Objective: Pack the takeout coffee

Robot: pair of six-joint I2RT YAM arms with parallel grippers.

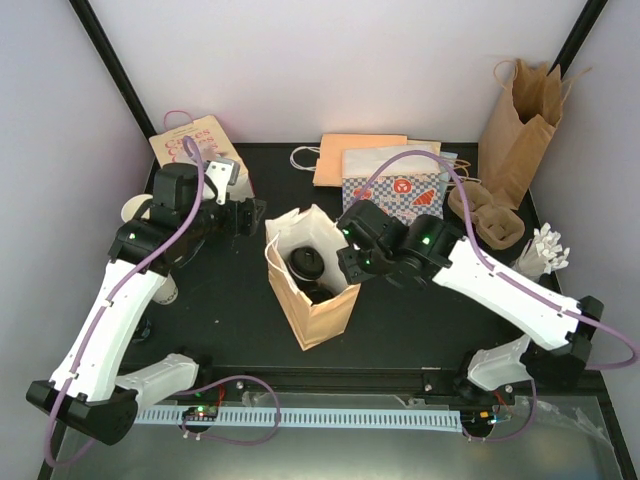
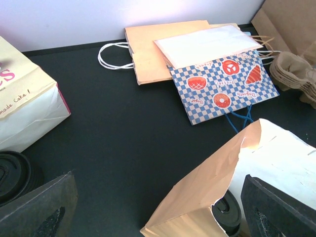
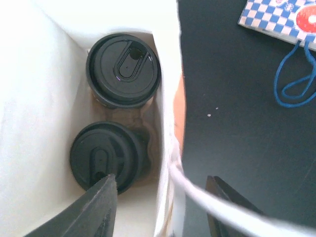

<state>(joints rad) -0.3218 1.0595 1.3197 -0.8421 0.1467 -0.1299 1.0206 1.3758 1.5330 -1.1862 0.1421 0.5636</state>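
Since two black-lidded paper cups (image 3: 123, 69) sit inside the brown bag (image 1: 320, 315), packing looks nearly done; right end effector (image 3: 163, 207), three o'clock, straddles the bag's rim.

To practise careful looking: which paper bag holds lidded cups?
The open brown bag standing at centre between the arms; only it shows two black-lidded cups inside.

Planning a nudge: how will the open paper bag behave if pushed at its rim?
The paper bag likely buckles at the rim: its thin walls look creased. Two lidded cups sit at its bottom, so pushed low it probably slides rather than tips.
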